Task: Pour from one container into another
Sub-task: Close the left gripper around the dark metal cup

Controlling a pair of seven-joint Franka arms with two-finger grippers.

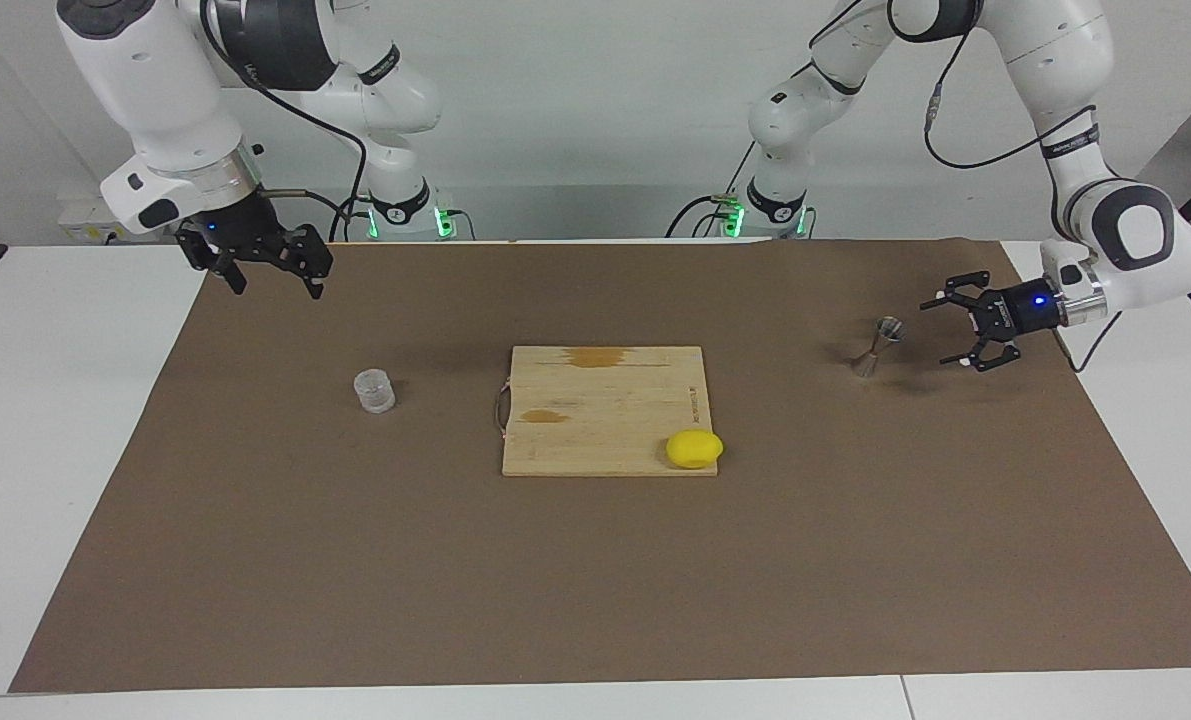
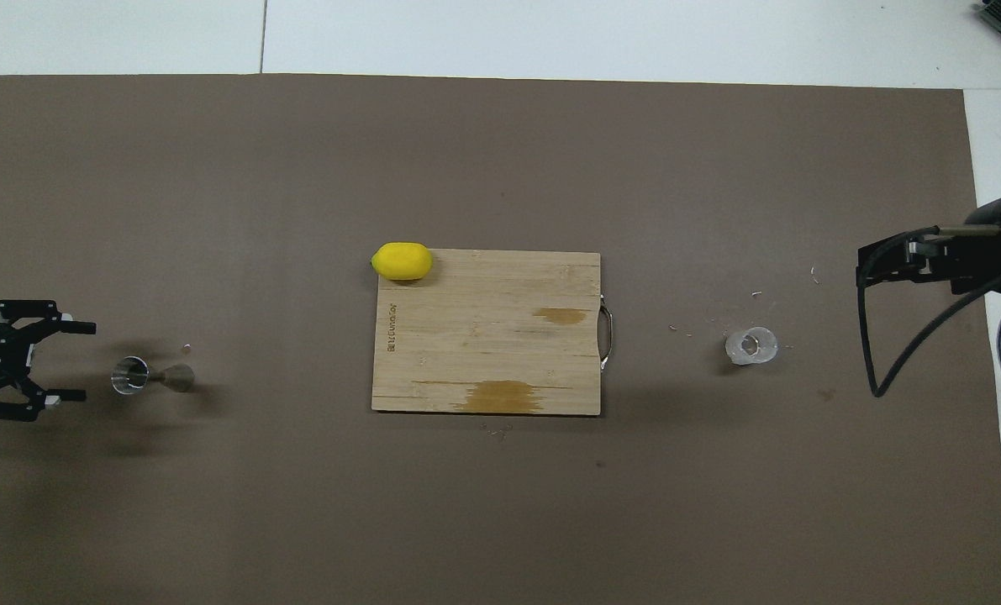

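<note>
Room: you see a pale wall (image 1: pixel 575 110) only in the facing view.
Mat: brown mat (image 2: pixel 500 504) covers your white table (image 1: pixel 55 400).
Board: cutting board (image 2: pixel 487 332) mid-mat, lemon (image 2: pixel 402 260) on its corner.
Left gripper (image 1: pixel 943 325): fingers apart, just beside the jigger (image 1: pixel 877 345) near the mat's edge.
Right gripper (image 1: pixel 273 282): fingers apart, waits over the mat's side edge.
Clear cup (image 1: pixel 374 390): upright toward the right arm's end.

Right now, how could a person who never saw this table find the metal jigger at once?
Start from the wooden cutting board in the middle of the brown mat and go toward the left arm's end of the table. There the jigger stands alone, close to the open left gripper. It is silver metal and hourglass-shaped.
</note>
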